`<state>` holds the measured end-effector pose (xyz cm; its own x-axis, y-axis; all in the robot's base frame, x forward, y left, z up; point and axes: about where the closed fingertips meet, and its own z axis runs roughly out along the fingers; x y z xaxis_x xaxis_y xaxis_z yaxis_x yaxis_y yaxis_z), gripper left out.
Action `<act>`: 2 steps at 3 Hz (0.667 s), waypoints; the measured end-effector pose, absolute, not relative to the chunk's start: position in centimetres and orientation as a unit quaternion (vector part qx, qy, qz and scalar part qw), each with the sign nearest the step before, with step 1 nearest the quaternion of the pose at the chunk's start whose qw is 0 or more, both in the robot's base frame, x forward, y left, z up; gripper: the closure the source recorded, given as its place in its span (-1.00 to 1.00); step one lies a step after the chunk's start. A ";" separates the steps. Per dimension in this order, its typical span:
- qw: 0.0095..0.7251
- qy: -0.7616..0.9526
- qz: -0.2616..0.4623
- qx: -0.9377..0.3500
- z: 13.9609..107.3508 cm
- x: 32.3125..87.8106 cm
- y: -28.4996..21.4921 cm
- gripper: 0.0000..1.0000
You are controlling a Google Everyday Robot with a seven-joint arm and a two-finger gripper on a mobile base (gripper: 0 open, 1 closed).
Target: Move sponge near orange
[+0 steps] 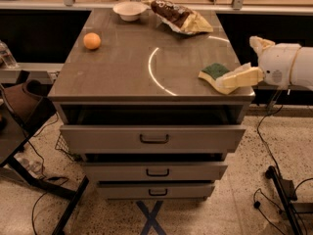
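The sponge (214,72), pale yellow with a dark green top, lies flat near the right front corner of the cabinet top. My gripper (234,79) reaches in from the right, low over the sponge's right side and covering part of it. The orange (92,40) sits at the far left of the top, well apart from the sponge and gripper.
A white bowl (129,10) and a brown-and-yellow snack bag (181,16) lie at the back of the cabinet top (122,67). A bright curved reflection crosses the middle. The top drawer (152,137) stands slightly open. Cables and a stand lie on the floor to the right.
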<state>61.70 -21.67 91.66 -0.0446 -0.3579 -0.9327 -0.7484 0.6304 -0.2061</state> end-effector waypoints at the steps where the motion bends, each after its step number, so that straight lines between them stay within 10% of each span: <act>1: 0.560 0.706 0.177 -0.396 90.3 61.7 -21.2 -1.00; 2: 0.553 0.711 0.178 -0.396 89.2 61.9 -21.1 -1.00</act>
<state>61.91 -21.06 89.19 -0.0751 -0.3665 -0.9274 -0.7600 0.6231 -0.1847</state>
